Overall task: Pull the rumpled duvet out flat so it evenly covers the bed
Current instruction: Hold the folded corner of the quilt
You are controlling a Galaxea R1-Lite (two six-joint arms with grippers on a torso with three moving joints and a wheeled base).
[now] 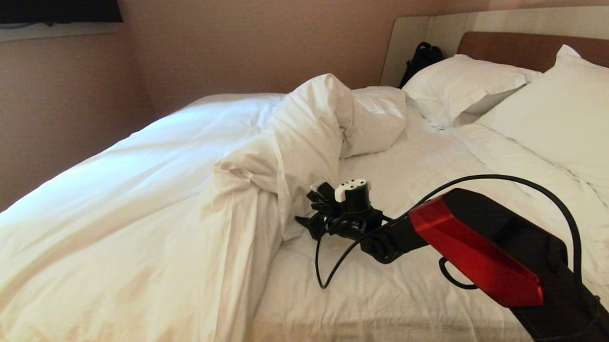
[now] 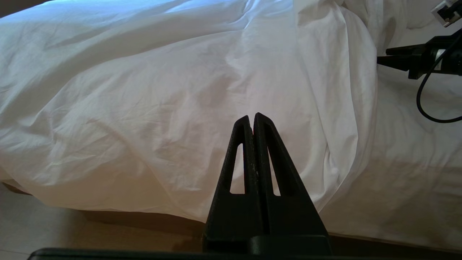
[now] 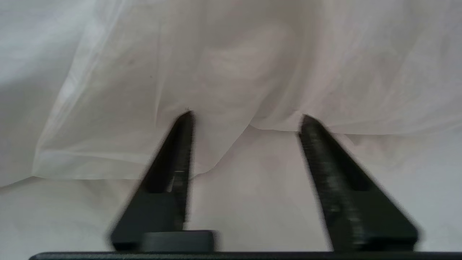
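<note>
The white duvet [image 1: 133, 207] covers the left part of the bed [image 1: 414, 268] and is bunched into a tall fold [image 1: 308, 135] near the middle. The bare sheet shows to the right of it. My right gripper [image 1: 306, 207] reaches in low over the sheet at the fold's lower edge. In the right wrist view this gripper [image 3: 246, 117] stands open, its fingertips at the duvet's edge [image 3: 274, 124], with a flap of fabric lying between them. My left gripper [image 2: 251, 117] is shut on nothing, held still off the bed's near side and facing the duvet [image 2: 144, 108].
Two white pillows [image 1: 463, 84] [image 1: 570, 106] lean at the brown headboard [image 1: 533, 46]. A black bag [image 1: 422, 58] sits beside the headboard. A wall runs along the bed's far side. Floor [image 2: 54, 231] shows below the near edge.
</note>
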